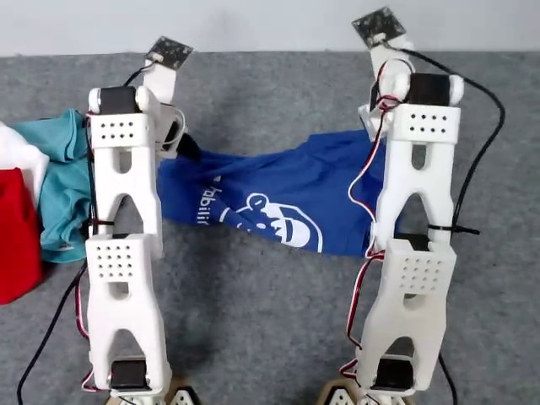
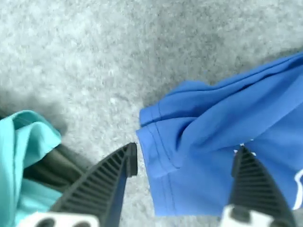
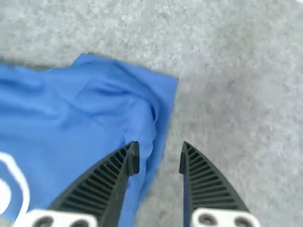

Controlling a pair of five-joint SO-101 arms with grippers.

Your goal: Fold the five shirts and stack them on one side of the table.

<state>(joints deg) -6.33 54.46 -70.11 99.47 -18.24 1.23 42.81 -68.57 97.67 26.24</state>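
A blue shirt (image 1: 270, 202) is seen lying crumpled on the grey table (image 1: 270, 321), stretched between the two arms, with its white print (image 1: 283, 221) facing up. At the table's left edge a teal shirt (image 1: 59, 169) is bunched, and beside it a white shirt (image 1: 21, 156) and a red shirt (image 1: 17, 228) are piled, the red one partly cut off by the frame.

The left arm (image 1: 122, 211) is extended forward over the table, its wrist bent downward above the left end of the blue shirt. The right arm (image 1: 418, 211) is extended in the same manner above the shirt's right end.

In the left wrist view the left gripper (image 2: 187, 153) is held wide apart. The hemmed edge of the blue shirt (image 2: 222, 132) is framed between its two jaws, but nothing is clasped. The teal shirt (image 2: 23, 137) is seen just beside one jaw, with a dark garment (image 2: 52, 168) tucked under it, and a strip of bare table separates it from the blue cloth.

In the right wrist view the right gripper (image 3: 159, 150) is set at a narrow gap. One jaw is placed over the border of the blue shirt (image 3: 71, 123), near its corner, while the other is placed over bare table. Whether the cloth is touched cannot be told.
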